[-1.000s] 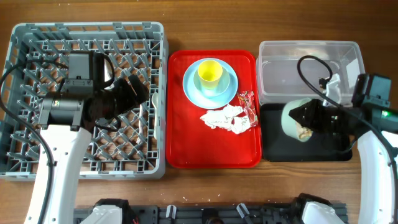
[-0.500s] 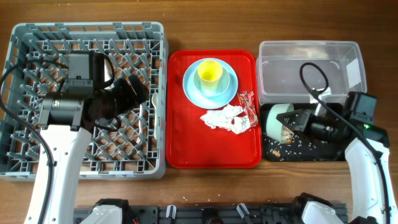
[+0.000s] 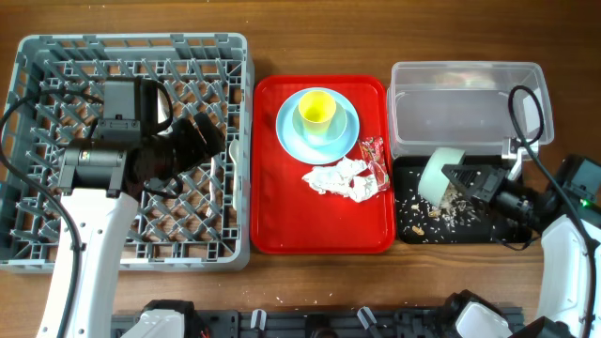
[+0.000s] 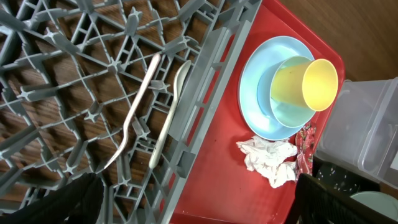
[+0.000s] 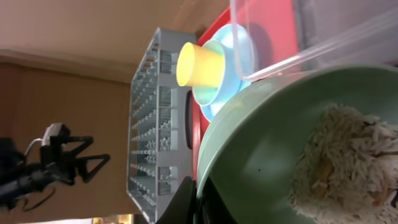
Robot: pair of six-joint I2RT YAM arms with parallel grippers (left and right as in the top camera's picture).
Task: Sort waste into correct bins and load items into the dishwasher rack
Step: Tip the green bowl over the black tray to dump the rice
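Green bowl [image 3: 435,175] is clamped by right end effector [image 3: 460,176], tipped so scraps [image 3: 439,212] are shed onto black tray [image 3: 507,231]; left end effector [image 3: 208,137] is held wide.

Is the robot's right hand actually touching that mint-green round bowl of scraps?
Touching. The right wrist view shows the right hand pinching the mint-green round bowl by its rim.

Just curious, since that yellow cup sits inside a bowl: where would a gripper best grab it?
Probably by its rim, from straight above: the yellow cup stands upright, mouth up, and the light blue bowl hides its base, so one finger inside, one outside.
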